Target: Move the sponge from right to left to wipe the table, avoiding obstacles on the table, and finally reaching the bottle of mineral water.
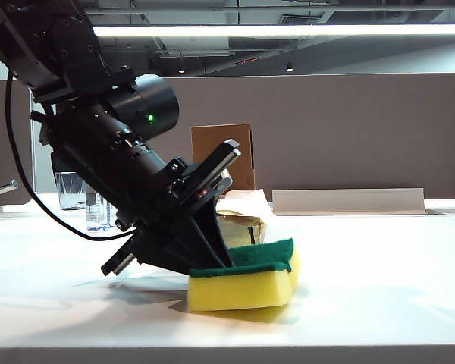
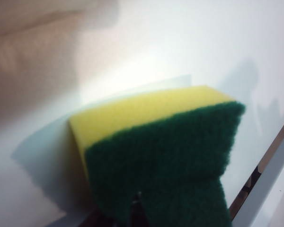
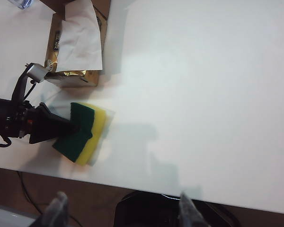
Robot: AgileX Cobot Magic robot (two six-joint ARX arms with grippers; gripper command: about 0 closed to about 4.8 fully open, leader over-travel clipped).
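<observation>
The sponge (image 1: 246,282), a yellow block with a dark green top, lies tilted on the white table (image 1: 379,273) with one end lifted. My left gripper (image 1: 212,259) comes down from the left and is shut on the sponge's left end. In the left wrist view the sponge (image 2: 165,156) takes up the middle and bottom of the frame and its green face runs into the dark gripper (image 2: 138,204). The right wrist view shows the sponge (image 3: 83,133) from above, near the table's front edge. My right gripper (image 3: 123,210) hangs open off that edge, holding nothing. A clear bottle (image 1: 96,212) stands behind the left arm, mostly hidden.
Just behind the sponge lies an open cardboard box, also seen from above (image 3: 75,52) with gold-wrapped things and a white paper sheet in it. Its brown cardboard lid (image 1: 224,155) stands upright. A clear glass (image 1: 70,189) stands at the far left. A grey partition closes off the back.
</observation>
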